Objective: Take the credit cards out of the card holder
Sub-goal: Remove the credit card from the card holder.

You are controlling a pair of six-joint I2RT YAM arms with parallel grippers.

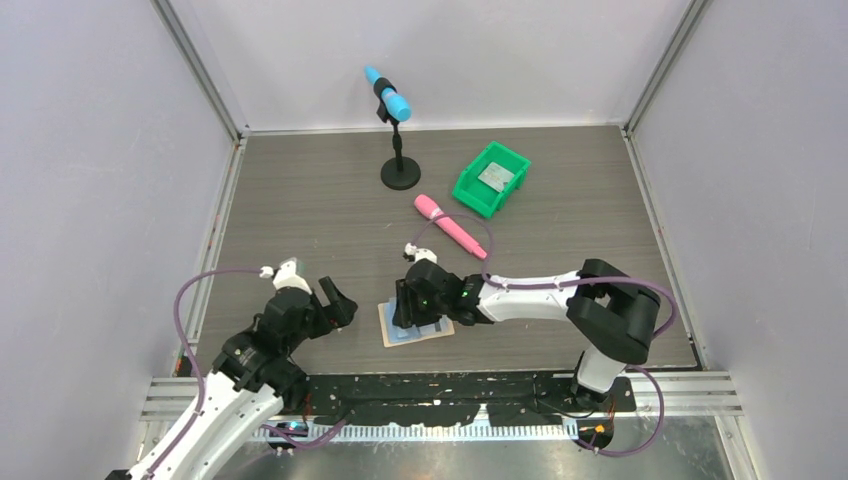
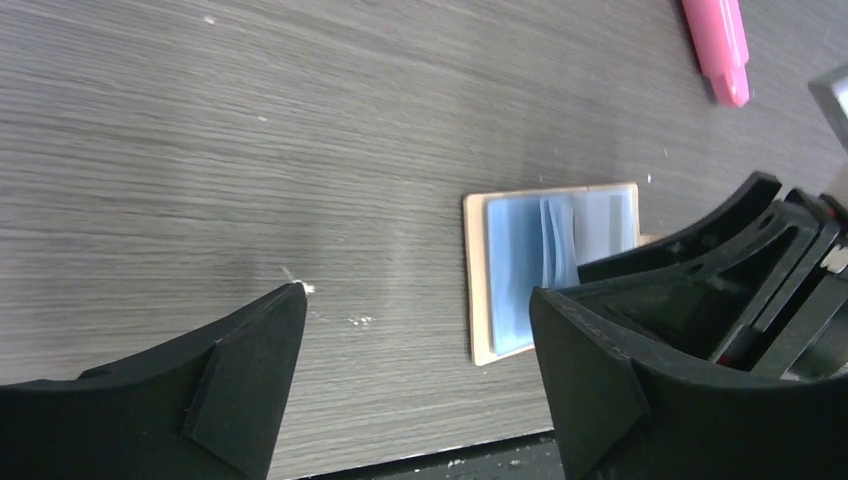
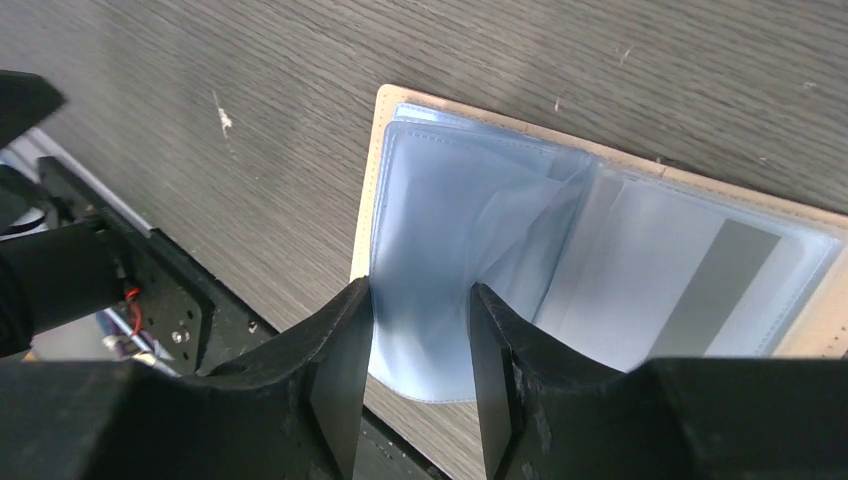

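Note:
The tan card holder [image 1: 389,330] lies open near the table's front edge, its clear bluish sleeves [image 3: 470,200] fanned up. The left sleeve looks blue, as if the blue card [image 2: 515,270] sits inside. The right sleeve shows a pale card with a grey band [image 3: 712,290]. My right gripper [image 1: 408,306] hangs right over the holder, jaws a small way apart astride the left sleeve's near edge [image 3: 420,292]. My left gripper [image 1: 336,303] is wide open and empty, just left of the holder [image 2: 478,290]. A silvery-grey card [image 1: 494,177] lies in the green bin.
The green bin [image 1: 478,192] stands at the back right. A pink microphone [image 1: 449,226] lies behind the right gripper and shows in the left wrist view [image 2: 718,45]. A blue microphone on a black stand [image 1: 399,172] is at the back centre. The black front rail [image 1: 450,390] runs close to the holder.

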